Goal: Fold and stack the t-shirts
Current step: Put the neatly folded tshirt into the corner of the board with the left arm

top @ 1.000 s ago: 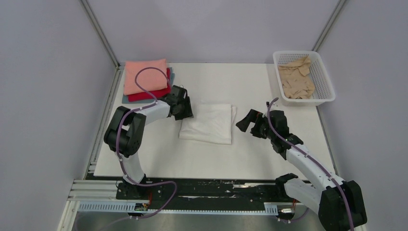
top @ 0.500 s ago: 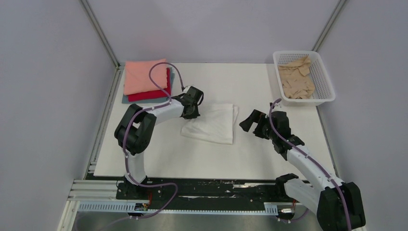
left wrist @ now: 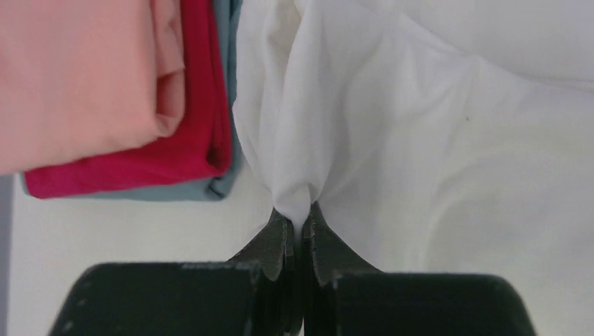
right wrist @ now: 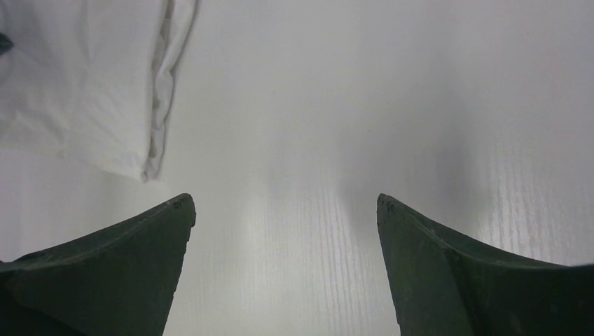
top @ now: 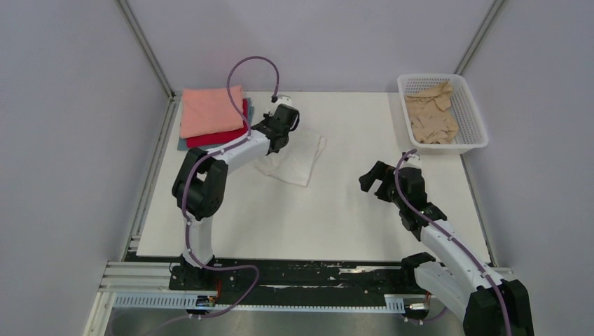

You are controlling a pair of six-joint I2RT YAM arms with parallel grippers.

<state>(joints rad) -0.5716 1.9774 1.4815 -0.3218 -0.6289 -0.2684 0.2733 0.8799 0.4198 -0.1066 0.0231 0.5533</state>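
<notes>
- The white desk (top: 336,217) is carrying everything, with both arms reaching in from its near edge.
- The white t-shirt (top: 294,157), folded into a rough rectangle, is lying left of the desk's middle and slanting towards the far-left corner. Its far-left edge is bunching into a ridge where it is gripped, just beside the folded pile.
- In the far-left corner the salmon-pink shirt (top: 209,110) is sitting on top of the red shirt (top: 224,135). The grey-blue shirt (left wrist: 210,189) is lying beneath both and showing only as a thin border.
- The white lattice basket (top: 473,112) is standing at the far-right corner, well apart from the pile.
- The tan-beige shirt (top: 431,115) is lying crumpled inside that basket.
- The right hand (right wrist: 286,203) is hovering over bare desk right of the white t-shirt, its fingers spread wide and touching nothing.
- The left hand (left wrist: 301,220) is pinching the white t-shirt's bunched edge, its fingers pressed together on the cloth, close to the pile's near-right corner.
</notes>
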